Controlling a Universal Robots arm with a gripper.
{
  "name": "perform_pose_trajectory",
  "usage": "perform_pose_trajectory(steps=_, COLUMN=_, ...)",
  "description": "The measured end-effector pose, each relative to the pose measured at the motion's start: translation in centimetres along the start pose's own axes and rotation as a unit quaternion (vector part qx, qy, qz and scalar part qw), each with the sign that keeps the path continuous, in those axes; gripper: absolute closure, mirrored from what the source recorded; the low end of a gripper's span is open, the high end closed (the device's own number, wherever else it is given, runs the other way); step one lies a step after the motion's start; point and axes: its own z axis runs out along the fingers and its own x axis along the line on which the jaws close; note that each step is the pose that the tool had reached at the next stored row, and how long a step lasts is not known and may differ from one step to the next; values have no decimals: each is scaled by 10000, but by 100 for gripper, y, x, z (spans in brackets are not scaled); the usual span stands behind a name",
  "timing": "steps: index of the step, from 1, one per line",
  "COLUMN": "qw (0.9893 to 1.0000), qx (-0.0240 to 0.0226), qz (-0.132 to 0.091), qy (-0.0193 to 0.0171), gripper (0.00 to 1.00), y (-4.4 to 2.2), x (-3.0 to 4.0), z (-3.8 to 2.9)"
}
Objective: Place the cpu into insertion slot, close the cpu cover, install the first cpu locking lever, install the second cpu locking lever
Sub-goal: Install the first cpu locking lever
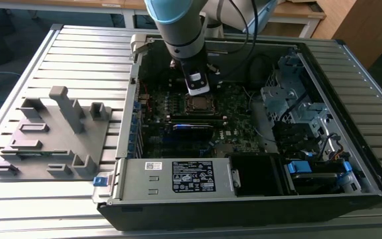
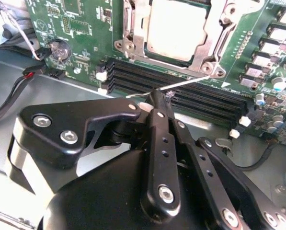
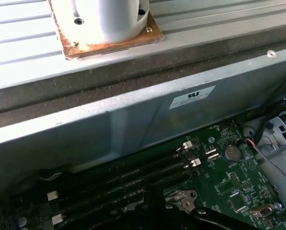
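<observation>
Nudging locking lever with gripper tip, apparently; fingers pressed together to act as a pusher. cpu seated in insertion slot, cpu cover down over it.

Little print is clear enough to read. On the computer case, a black label with white print sits on its grey metal box, a small white sticker just beside it. In the first wrist view, another white sticker stands on the case's inner wall, its small print illegible.
</observation>
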Motion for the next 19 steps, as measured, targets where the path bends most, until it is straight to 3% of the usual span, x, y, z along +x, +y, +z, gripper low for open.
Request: perform_pose_trajectory(steps=19, qw=10000, qx=-13, qz=-7, qy=-16, gripper=90, y=-75, x=48, z=133)
